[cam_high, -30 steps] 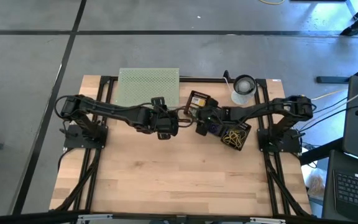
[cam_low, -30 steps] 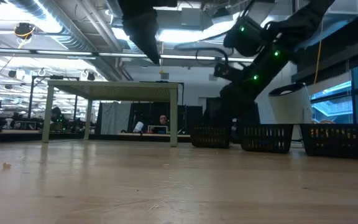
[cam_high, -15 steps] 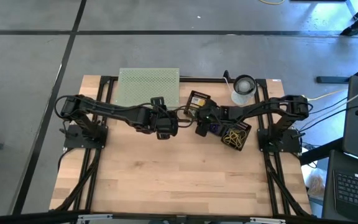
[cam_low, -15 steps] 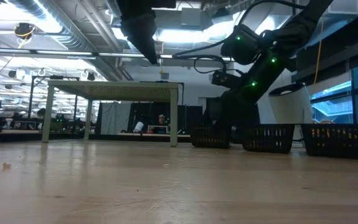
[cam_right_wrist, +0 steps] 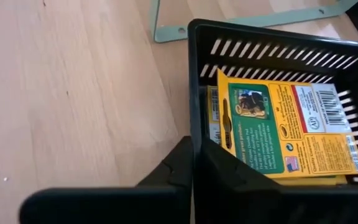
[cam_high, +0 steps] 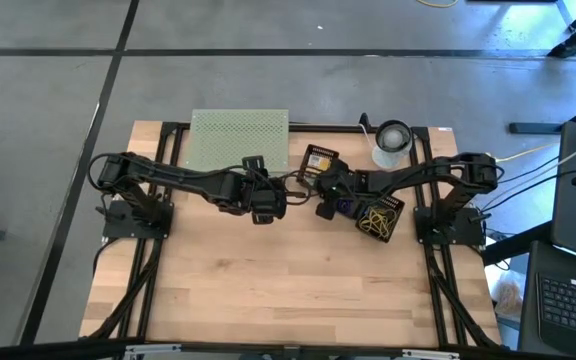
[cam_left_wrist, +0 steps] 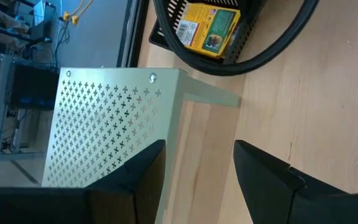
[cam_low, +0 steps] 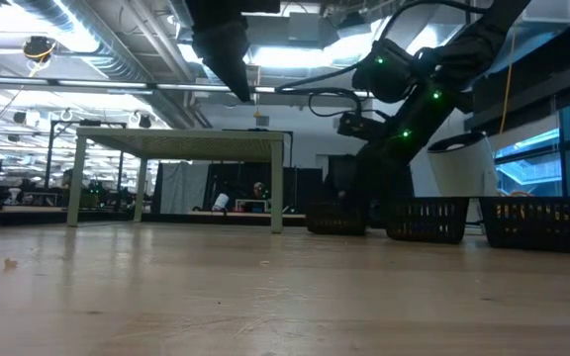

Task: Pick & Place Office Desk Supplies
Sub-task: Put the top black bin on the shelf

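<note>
The right gripper (cam_high: pixel 325 196) sits at the wall of a small black basket (cam_right_wrist: pixel 272 46) near the back middle of the table (cam_high: pixel 268 290), at about 12 o'clock from the table's centre. In the right wrist view its dark fingers (cam_right_wrist: pixel 185 165) straddle the basket's near wall, one outside and one inside, pinched against it, so the claw is closed on the basket's rim. Inside the basket lies a yellow-green crayon box (cam_right_wrist: pixel 284 127), leaning flat against the wall with a second box (cam_right_wrist: pixel 212 118) partly hidden behind it.

At about 4 o'clock from that basket stands another black basket (cam_high: pixel 380 217) holding a tangle of tan rubber bands (colours hard to separate).

The left gripper (cam_high: pixel 266 208) hovers just beside the pale green rack (cam_high: pixel 239 140), at its 5 o'clock, with its fingers (cam_left_wrist: pixel 148 171) spread apart and holding nothing. A white cup (cam_high: pixel 392 143) stands at the back right.
</note>
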`<action>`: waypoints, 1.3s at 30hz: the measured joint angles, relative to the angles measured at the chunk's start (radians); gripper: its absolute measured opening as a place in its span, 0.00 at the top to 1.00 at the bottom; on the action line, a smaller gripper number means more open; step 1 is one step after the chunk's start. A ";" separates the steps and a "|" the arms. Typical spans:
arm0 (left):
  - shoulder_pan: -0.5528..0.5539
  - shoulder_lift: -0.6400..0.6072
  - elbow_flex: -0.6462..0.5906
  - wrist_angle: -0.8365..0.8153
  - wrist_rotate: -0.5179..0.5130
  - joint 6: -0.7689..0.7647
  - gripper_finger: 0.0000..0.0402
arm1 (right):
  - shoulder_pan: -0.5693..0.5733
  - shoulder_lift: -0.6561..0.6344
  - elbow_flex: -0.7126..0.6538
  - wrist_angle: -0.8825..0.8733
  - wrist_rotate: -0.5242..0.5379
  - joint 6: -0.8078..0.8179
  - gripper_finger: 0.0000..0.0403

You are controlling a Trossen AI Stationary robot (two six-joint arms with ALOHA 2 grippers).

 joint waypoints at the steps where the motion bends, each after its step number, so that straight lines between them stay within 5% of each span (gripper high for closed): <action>1: 0.000 0.000 0.000 0.000 0.001 0.000 0.54 | 0.000 -0.005 0.000 -0.005 0.000 -0.002 0.95; 15: 0.000 0.002 -0.012 0.051 0.116 0.008 0.54 | 0.015 -0.160 0.000 -0.146 0.000 -0.043 0.98; 27: 0.042 0.004 -0.190 0.556 0.320 0.238 0.52 | 0.094 -0.178 0.000 -0.147 0.003 -0.135 0.98; 39: 0.122 0.039 -0.315 0.871 0.523 0.246 0.51 | 0.161 -0.178 0.030 -0.148 0.004 -0.132 0.98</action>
